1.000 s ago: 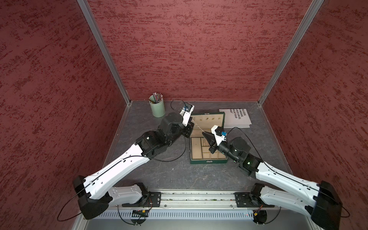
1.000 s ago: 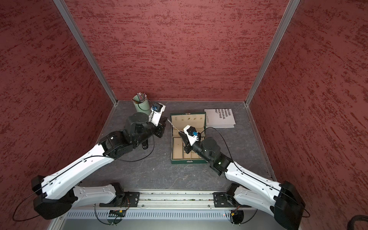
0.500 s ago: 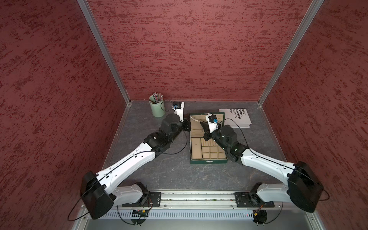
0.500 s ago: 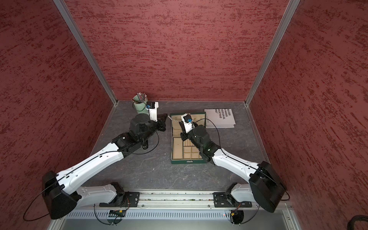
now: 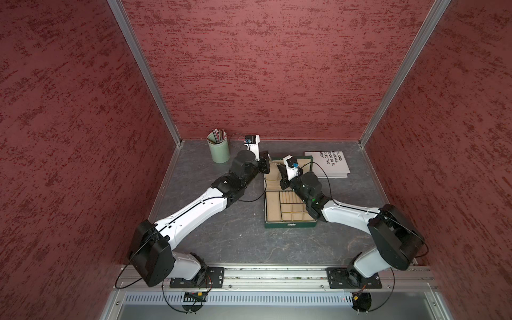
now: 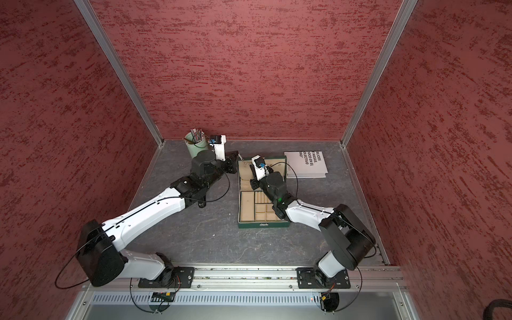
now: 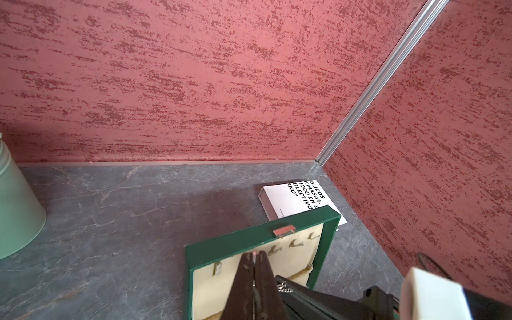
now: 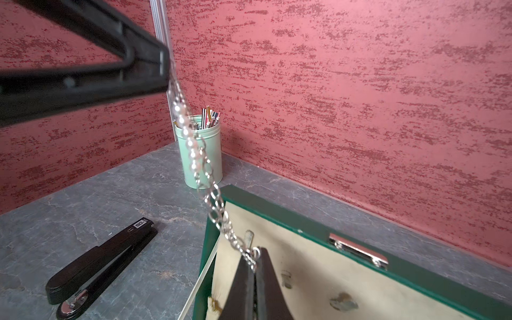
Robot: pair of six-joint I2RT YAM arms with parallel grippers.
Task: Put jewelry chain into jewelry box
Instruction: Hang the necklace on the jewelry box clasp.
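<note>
Far left, the mint pencil cup (image 5: 219,151) stands out of play by the back wall. Just beside it, the left gripper (image 5: 266,156) is squeezed fully together on 1 end of the jewelry chain (image 8: 199,169), holding it in the air near the far left corner of the jewelry box (image 5: 289,225). From there the chain runs in a fairly straight line to the right gripper (image 8: 256,267). Its jaws are clamped just as tight, nipping the other end at the very tips over the beige lining of the lid. The 2 grips look deliberate: stretched out, the links cannot bunch or snag. Under the right arm the box lies open, compartments toward the rail, the chain not yet inside. Next, by the look of it, comes the lowering. Far right, the white book (image 5: 329,166) sits clear.
</note>
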